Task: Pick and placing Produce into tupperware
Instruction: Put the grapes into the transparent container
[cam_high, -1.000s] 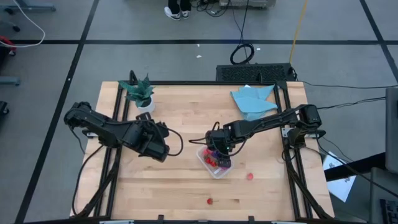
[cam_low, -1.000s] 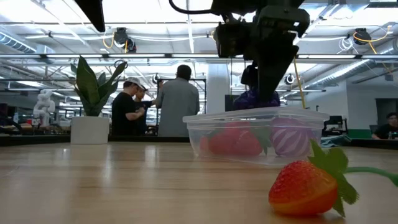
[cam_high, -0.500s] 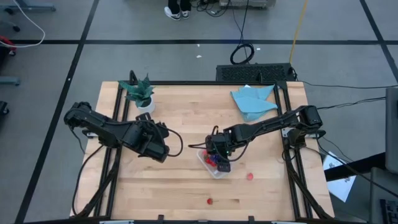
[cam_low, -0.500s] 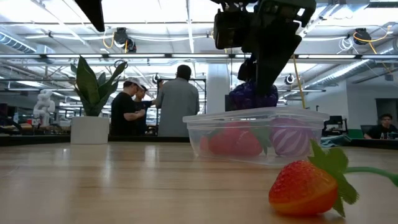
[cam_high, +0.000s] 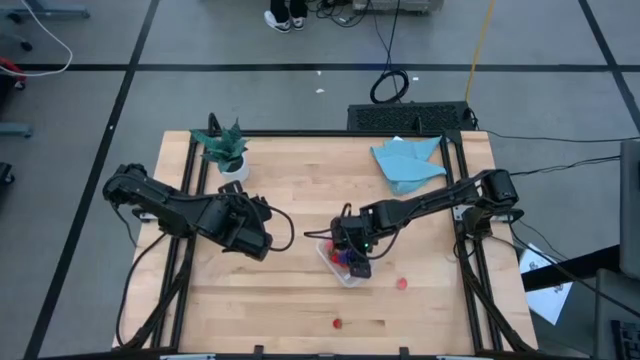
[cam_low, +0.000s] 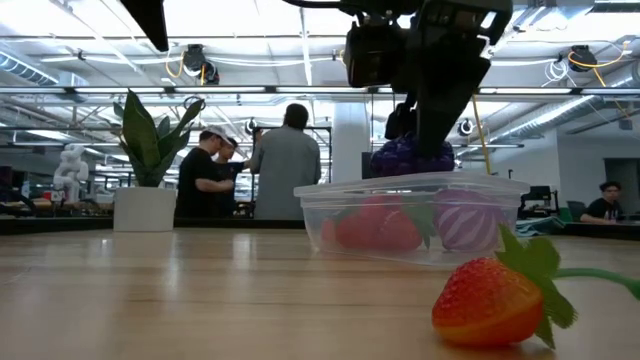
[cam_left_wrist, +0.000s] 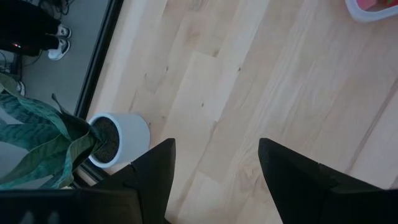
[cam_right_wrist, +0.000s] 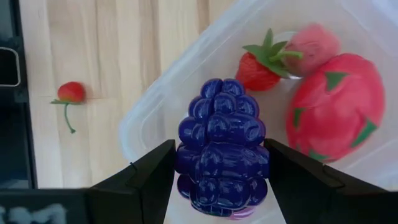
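My right gripper (cam_high: 352, 254) is shut on a dark purple berry cluster (cam_right_wrist: 221, 124) and hangs over the clear tupperware (cam_high: 327, 253) at mid-table. In the low view the cluster (cam_low: 410, 157) shows just above the tub's rim (cam_low: 340, 190). Inside the tub lie a strawberry (cam_right_wrist: 264, 65), a pink fruit (cam_right_wrist: 311, 40) and a magenta piece with green flecks (cam_right_wrist: 333, 106). My left gripper (cam_high: 262, 236) waits open over bare wood at the table's left, touching nothing. Two small red berries (cam_high: 402, 283) (cam_high: 337, 323) lie loose on the table nearer the near edge. My right gripper pinches the purple cluster by its two opposite sides (cam_right_wrist: 186, 155), one finger (cam_right_wrist: 149, 180) on each flank. The fingers come from above, pointing down. The cluster is lifted clear, held over the tub's open top with its underside about at rim height.
A potted green plant (cam_high: 225, 150) stands at the far left corner and a blue cloth (cam_high: 405, 162) lies at the far right. A strawberry (cam_low: 490, 300) lies close to the low camera. People stand in the room beyond the table. Bare wood spreads left of the tub.
My right gripper has carried the purple cluster a short way toward the near edge, ending over the tub's opening. The hold has stayed shut. The left arm has kept still.
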